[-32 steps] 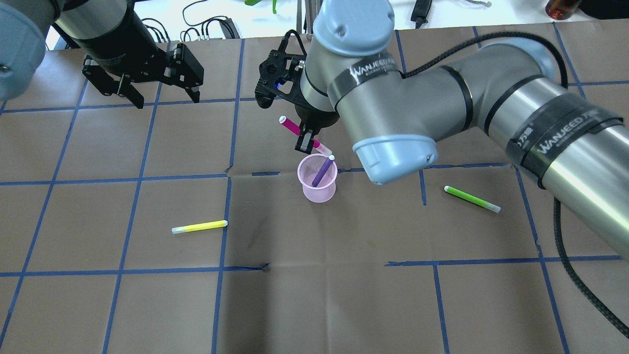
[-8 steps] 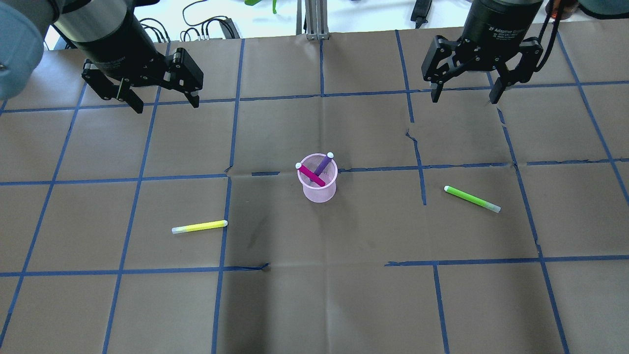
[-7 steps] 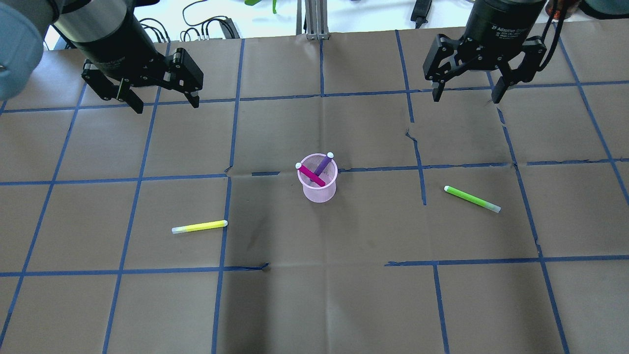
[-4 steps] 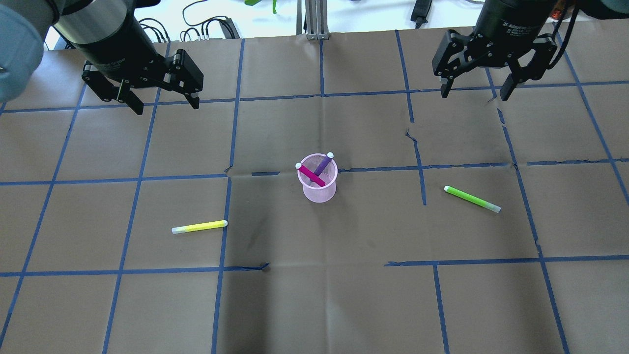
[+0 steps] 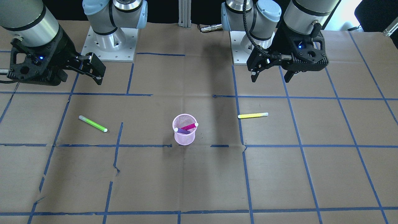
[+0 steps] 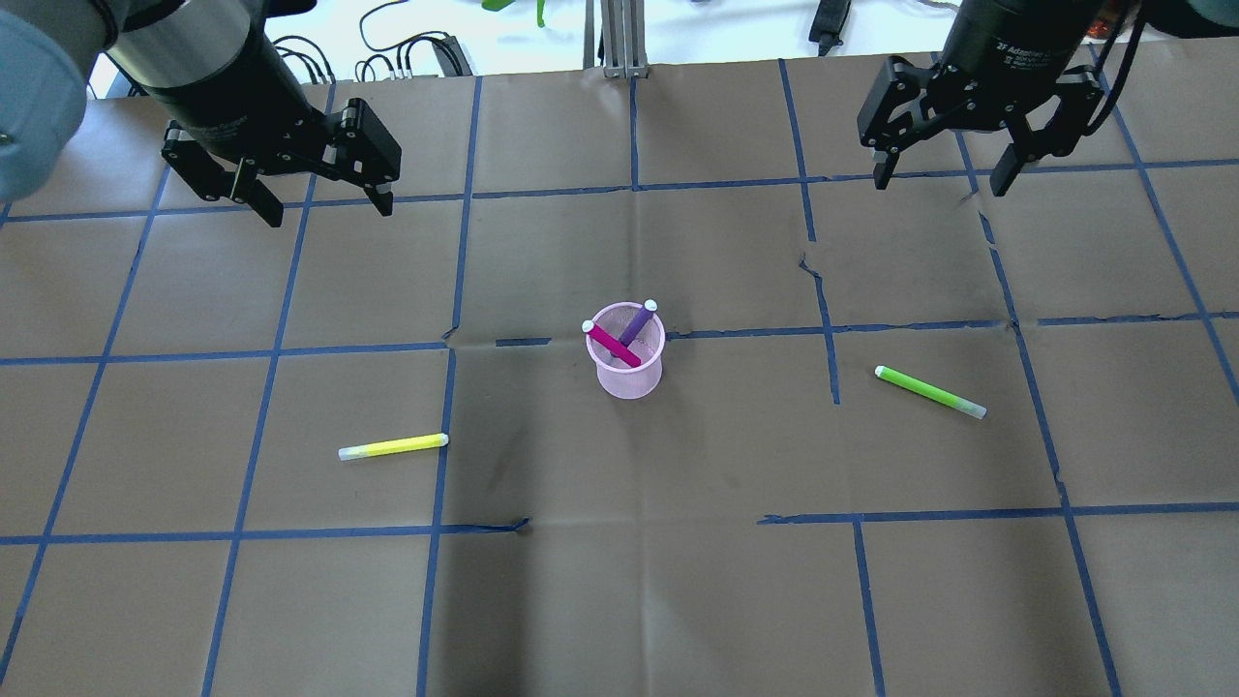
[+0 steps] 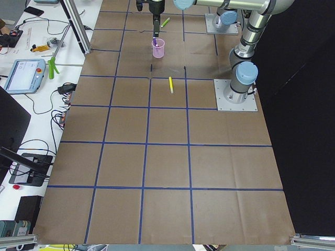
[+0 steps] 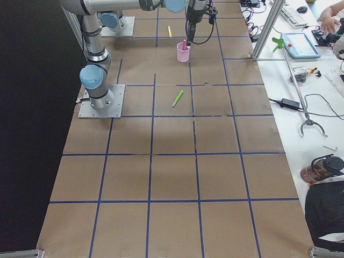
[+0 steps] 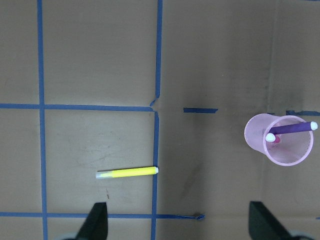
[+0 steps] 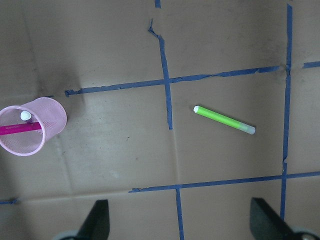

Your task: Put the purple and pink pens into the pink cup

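The pink mesh cup (image 6: 629, 376) stands upright at the table's middle. The pink pen (image 6: 612, 345) and the purple pen (image 6: 635, 324) both lean inside it, crossed. The cup also shows in the front view (image 5: 184, 138), the left wrist view (image 9: 280, 150) and the right wrist view (image 10: 35, 137). My left gripper (image 6: 319, 198) hangs open and empty above the table's far left. My right gripper (image 6: 941, 176) hangs open and empty above the far right. Both are well away from the cup.
A yellow pen (image 6: 393, 446) lies on the brown paper left of the cup, and a green pen (image 6: 930, 391) lies to its right. Blue tape lines grid the table. Cables and tools lie beyond the far edge.
The right gripper let the pink pen into the cup and withdrew to the far right; in the last second it drifted slightly further right. The left arm stayed still.
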